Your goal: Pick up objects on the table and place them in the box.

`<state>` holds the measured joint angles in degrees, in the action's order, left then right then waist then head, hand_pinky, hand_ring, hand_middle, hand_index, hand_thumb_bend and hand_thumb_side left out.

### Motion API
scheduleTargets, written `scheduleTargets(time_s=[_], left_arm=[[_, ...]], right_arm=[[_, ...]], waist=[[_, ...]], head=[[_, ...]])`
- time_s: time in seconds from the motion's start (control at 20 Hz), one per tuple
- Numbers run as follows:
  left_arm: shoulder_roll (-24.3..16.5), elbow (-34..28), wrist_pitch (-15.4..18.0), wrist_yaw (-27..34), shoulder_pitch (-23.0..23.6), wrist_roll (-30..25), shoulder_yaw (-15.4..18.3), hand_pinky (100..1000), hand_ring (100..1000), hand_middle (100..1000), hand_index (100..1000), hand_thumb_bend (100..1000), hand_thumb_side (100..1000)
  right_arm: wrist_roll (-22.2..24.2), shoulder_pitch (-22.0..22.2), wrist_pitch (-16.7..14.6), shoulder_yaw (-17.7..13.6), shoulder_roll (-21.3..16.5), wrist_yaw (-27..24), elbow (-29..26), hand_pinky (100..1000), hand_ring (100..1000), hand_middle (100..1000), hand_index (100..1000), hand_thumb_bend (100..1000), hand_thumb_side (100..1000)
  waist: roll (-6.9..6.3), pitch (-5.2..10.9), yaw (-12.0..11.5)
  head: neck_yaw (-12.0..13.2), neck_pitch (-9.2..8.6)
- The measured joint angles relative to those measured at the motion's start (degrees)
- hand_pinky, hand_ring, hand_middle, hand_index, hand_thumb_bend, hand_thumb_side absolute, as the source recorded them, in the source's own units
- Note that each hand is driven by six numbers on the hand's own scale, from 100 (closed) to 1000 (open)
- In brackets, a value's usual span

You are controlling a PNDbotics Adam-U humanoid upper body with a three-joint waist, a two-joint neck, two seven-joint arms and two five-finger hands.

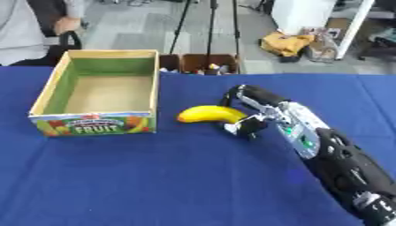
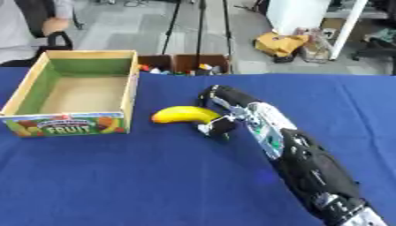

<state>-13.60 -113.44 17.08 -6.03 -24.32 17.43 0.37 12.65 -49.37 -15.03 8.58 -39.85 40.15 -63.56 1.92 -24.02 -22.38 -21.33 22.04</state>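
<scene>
Left eye view: a yellow banana (image 1: pixel 210 114) lies on the blue tablecloth (image 1: pixel 154 176) near the middle of the tabletop, just right of an open cardboard box (image 1: pixel 48 90) printed with "FRUIT" on its front wall. The box stands toward the far left corner of the tabletop, its green-lined interior showing only a bare brown floor. The robot's right arm comes in from the lower right corner, and the right hand (image 1: pixel 249 110) sits at the banana's right end, fingers curled down around it, one dark fingertip touching the cloth below the fruit. The banana is not lifted off the cloth.

Right eye view: the same banana (image 2: pixel 184 114) shows a gap of blue cloth between it and the box's (image 2: pixel 130 95) right wall. The right hand (image 2: pixel 224 110) covers the banana's right tip, its fingers bent around that end while the rest of the fruit lies exposed. Beyond the tabletop's far edge, two brown bins (image 2: pixel 185 62) of small coloured items stand on the floor.
</scene>
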Motion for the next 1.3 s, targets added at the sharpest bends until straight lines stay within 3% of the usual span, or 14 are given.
scheduleTargets(time_s=[0.9, 1.3], left_arm=[[0.18, 0.0, -0.2, -0.01, 0.0, 0.03, 0.0, 531, 624, 699, 864, 100, 935], [0.44, 0.0, -0.19, -0.03, -0.24, 0.01, 0.0, 530, 623, 697, 865, 100, 929]], right_arm=[[-3.69, 0.03, 1.11, 0.32, -0.02, -2.6, -1.27, 736, 806, 479, 651, 264, 325], [-2.39, 0.51, 1.07, 1.01, -0.08, -2.11, -1.71, 776, 856, 590, 743, 299, 329]], waist=[[-0.05, 0.04, 0.24], [0.31, 0.11, -0.47]], head=[[0.09, 0.59], [-0.21, 0.56]])
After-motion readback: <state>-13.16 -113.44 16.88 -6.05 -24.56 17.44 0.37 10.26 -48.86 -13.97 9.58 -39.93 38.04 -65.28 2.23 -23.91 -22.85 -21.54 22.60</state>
